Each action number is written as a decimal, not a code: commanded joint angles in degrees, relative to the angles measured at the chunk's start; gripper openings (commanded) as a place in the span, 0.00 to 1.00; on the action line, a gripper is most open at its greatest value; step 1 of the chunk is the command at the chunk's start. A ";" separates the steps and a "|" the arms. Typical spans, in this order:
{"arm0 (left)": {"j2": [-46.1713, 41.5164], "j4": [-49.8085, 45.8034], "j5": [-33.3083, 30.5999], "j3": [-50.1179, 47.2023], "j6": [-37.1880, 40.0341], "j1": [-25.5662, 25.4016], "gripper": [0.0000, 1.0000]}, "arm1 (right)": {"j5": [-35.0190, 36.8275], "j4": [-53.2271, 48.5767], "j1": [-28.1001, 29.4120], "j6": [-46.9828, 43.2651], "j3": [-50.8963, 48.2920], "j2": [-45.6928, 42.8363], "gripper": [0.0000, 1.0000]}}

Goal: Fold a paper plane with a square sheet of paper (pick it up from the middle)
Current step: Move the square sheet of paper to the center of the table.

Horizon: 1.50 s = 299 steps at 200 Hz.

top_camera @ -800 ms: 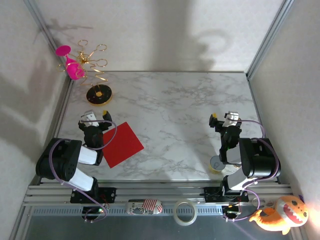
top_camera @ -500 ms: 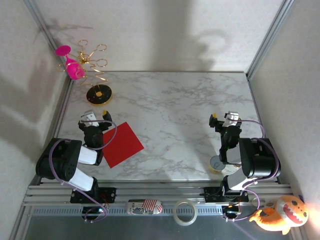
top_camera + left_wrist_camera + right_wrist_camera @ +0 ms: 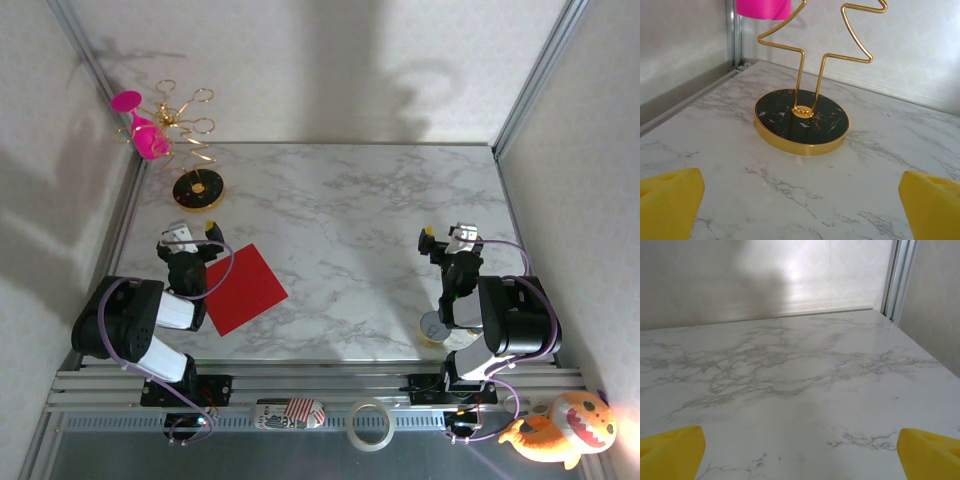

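Note:
The square sheet of paper (image 3: 244, 288) is bright red and lies flat on the marble table (image 3: 340, 220) near the front left, turned like a diamond. My left gripper (image 3: 192, 233) sits just left of its far corner, open, with nothing between its yellow fingertips (image 3: 667, 200). On the right side my right gripper (image 3: 447, 238) rests open over bare marble, its yellow fingertips (image 3: 932, 452) wide apart. No folded paper plane is in view.
A gold wire rack on a round black base (image 3: 197, 189) (image 3: 801, 120) stands at the back left, just ahead of my left gripper, with a pink wine glass (image 3: 143, 128) hanging from it. White walls and metal posts (image 3: 520, 95) enclose the table. A tape roll (image 3: 368, 424) lies below the front edge.

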 commanded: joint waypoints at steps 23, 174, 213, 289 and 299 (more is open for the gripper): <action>0.50 0.14 -0.17 0.53 0.77 -0.41 0.99 | 0.91 1.98 -0.38 0.31 0.14 0.19 0.99; -30.93 -47.39 -3.51 12.89 -27.70 -1.29 0.99 | -9.90 -65.20 13.26 23.86 32.77 -14.86 0.99; -32.91 -48.63 -1.32 13.85 -29.65 -1.20 0.99 | -11.24 -67.54 27.73 29.92 39.11 -5.05 0.99; -33.96 -54.96 -4.25 16.78 -25.44 -1.04 0.99 | -13.77 -83.31 48.94 31.38 68.08 24.74 0.90; -34.46 -55.32 -4.79 16.61 -25.09 -1.02 0.99 | -15.51 -83.90 50.32 31.33 71.07 27.53 0.88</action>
